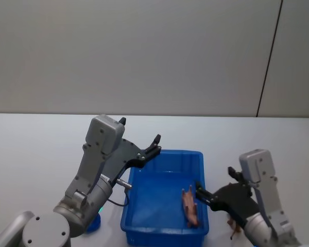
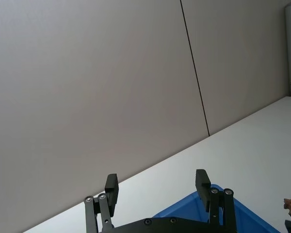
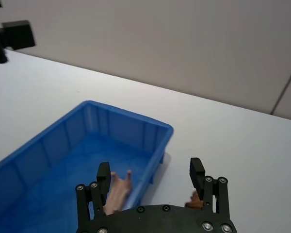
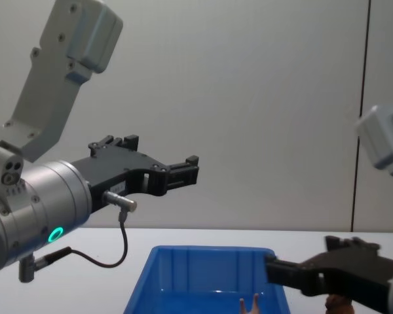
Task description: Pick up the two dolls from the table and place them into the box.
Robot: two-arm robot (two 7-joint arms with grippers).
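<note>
Soft, even light falls from above, bright without harshness. The table (image 1: 31, 154) reads flat pale white with no glare. The box (image 1: 165, 237) carries a mild sheen on its floor and drops a faint, soft-edged shadow on the table under its rim. A green ring light (image 4: 54, 233) glows in the chest view.

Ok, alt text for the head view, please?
A blue box sits on the white table with the pale pink doll lying inside by its right wall. The right gripper is open at that wall, the brown doll on the table beside it; the left gripper is open above the box's left rim.
</note>
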